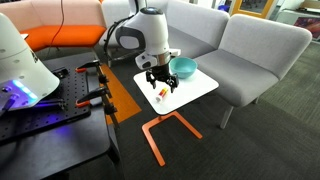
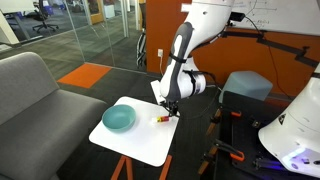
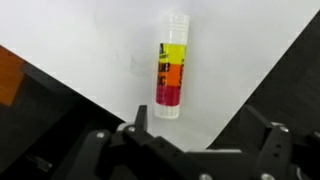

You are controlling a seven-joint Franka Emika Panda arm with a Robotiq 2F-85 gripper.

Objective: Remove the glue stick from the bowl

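The glue stick (image 3: 171, 78), whitish with yellow, orange and red bands, lies flat on the white square tabletop (image 3: 90, 50), outside the bowl. In both exterior views it is small but plainly visible near the table edge. The teal bowl (image 1: 182, 67) (image 2: 119, 118) stands apart from it on the same table and looks empty. My gripper (image 3: 205, 130) is open and empty, hovering just above the stick, fingers pointing down (image 1: 160, 82) (image 2: 170, 108). The stick lies between both fingers, nearer to one.
The table (image 1: 195, 88) (image 2: 140, 145) stands on an orange metal frame (image 1: 160, 135). A grey sofa (image 1: 250, 50) is behind it. A black bench with clamps (image 1: 60, 110) and the robot base (image 2: 245, 90) are close to the table's edge.
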